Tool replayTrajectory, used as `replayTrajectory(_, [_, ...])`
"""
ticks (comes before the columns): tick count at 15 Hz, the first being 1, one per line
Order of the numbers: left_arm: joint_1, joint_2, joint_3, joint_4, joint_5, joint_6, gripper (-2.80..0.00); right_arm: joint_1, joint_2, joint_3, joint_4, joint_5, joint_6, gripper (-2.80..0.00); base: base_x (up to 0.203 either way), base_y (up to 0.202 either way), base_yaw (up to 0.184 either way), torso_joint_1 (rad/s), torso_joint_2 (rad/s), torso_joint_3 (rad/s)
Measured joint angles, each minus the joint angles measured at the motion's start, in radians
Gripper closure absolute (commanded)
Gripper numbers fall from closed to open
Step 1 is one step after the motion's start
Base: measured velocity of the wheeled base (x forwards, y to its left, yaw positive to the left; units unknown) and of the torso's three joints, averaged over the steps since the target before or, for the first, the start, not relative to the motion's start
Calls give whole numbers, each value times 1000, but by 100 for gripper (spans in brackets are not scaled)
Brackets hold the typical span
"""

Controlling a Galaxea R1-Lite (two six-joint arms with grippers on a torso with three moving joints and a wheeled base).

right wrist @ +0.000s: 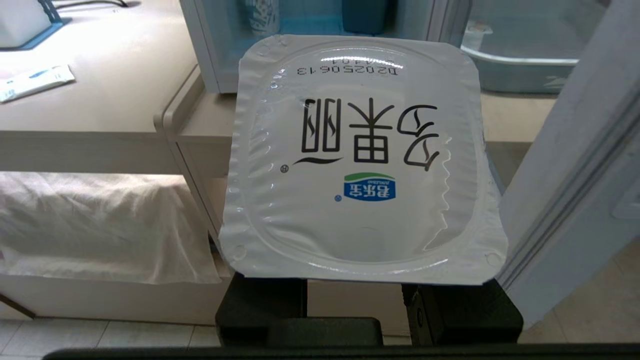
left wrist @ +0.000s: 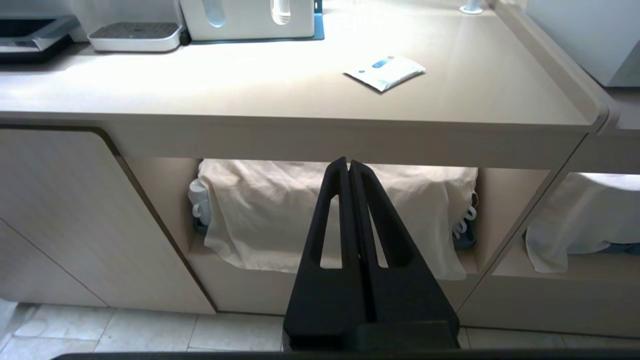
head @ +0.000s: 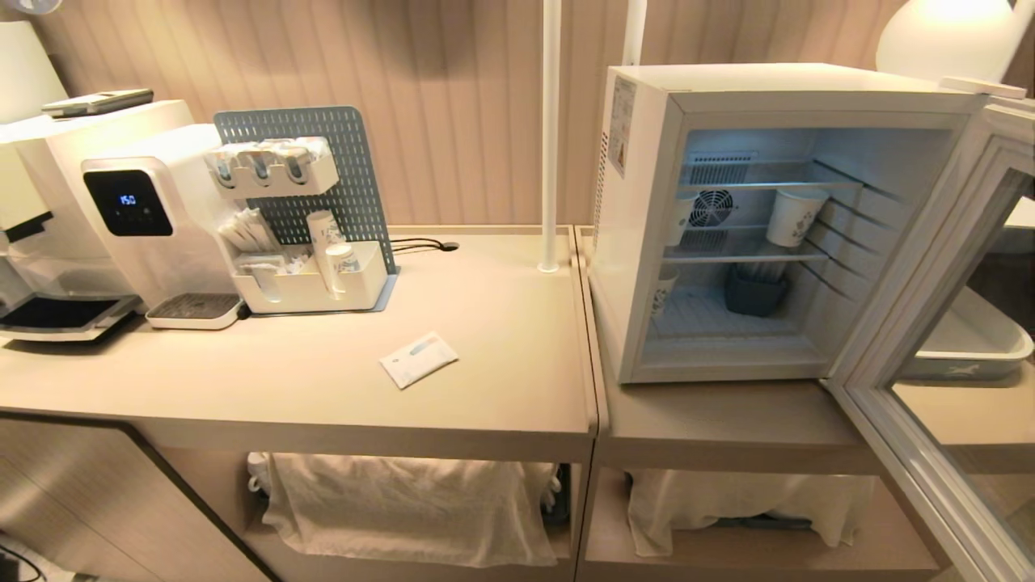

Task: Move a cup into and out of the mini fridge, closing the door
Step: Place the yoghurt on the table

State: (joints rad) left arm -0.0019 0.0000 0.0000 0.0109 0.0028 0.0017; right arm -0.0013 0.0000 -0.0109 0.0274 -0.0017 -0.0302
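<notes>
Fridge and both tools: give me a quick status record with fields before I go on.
fridge: on the counter, interior lit, paper cups on its shelves
door: swung wide open
cup: held in the right tool, lid facing the camera, in front of the fridge
right tool: shut on the cup
left tool: shut, empty, low before the counter

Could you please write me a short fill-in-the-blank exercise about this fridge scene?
1. The door of the mini fridge stands ____.
2. The right gripper holds the ____ by its sides.
3. The left gripper has its fingers ____ and holds nothing.
4. On the counter left of the fridge lies a flat white ____.

Missing words: open; cup; shut; packet
</notes>
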Motion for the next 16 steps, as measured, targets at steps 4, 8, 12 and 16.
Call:
replayTrajectory(4, [0, 0, 0, 0, 0, 0, 0, -1, 0, 0, 0, 0, 0, 0, 0, 0, 0, 0, 2, 202])
replayTrajectory(8, [0, 0, 0, 0, 0, -2, 0, 0, 0, -1, 0, 0, 0, 0, 0, 0, 0, 3, -1, 145])
replayTrajectory(12, [1, 0, 0, 0, 0, 1, 0, 0, 0, -1, 1, -1, 0, 0, 0, 0, 0, 1, 1, 8])
replayTrajectory(16, [0, 0, 0, 0, 0, 1, 0, 0, 1, -1, 4, -1, 0, 0, -30, 0, -1, 5, 2, 1])
